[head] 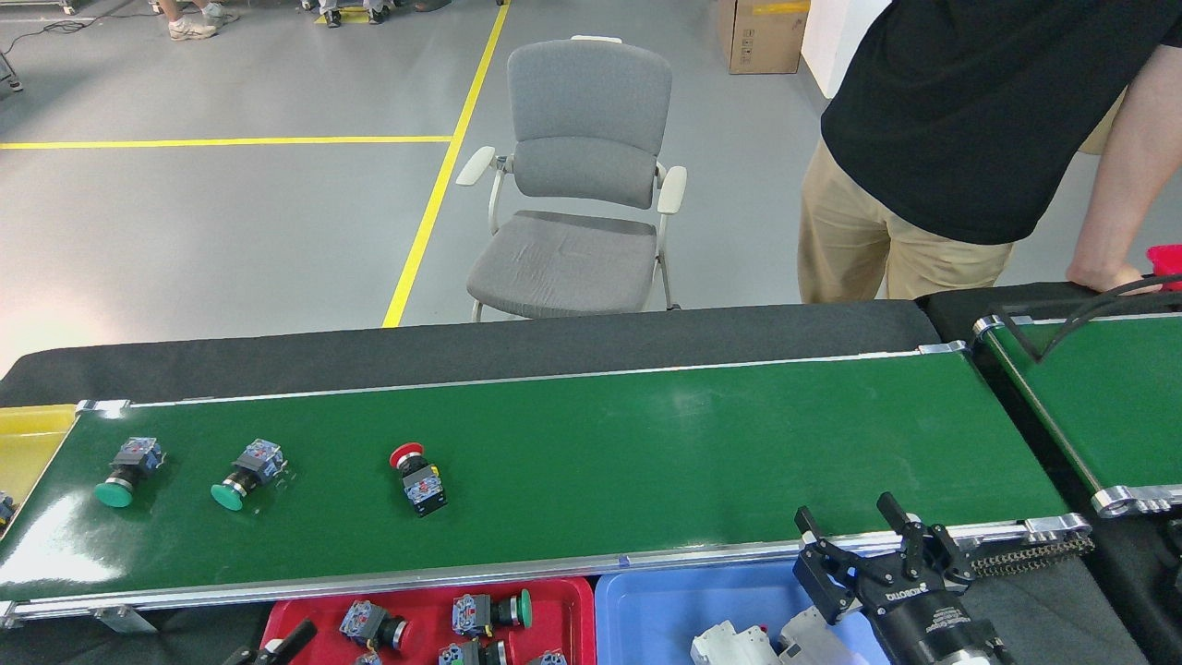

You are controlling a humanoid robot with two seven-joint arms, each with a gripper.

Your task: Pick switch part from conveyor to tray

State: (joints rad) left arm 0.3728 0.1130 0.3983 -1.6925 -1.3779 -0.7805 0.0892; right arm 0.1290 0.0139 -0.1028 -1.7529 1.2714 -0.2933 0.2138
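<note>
The conveyor fills the middle, a long dark-green belt with silver rails running left to right. Beyond it a person in a black shirt and tan trousers leans a hand on the black table edge at far right, and a grey chair stands on the floor. A second, shorter green belt sits at the right.

Down front, the red tray sits just beside the blue tray, both just below the near rail. The red one holds several switch parts, the blue one white pieces.

The right gripper hovers over the blue tray's right end at the near rail, jaws spread wide, nothing between them. Of the left gripper only a dark tip shows at the bottom edge by the red tray; I cannot tell how it stands.

On the belt, three switch parts lie well apart: a red-capped switch part left of centre, a green-capped one further left, another green-capped one near the left end.
</note>
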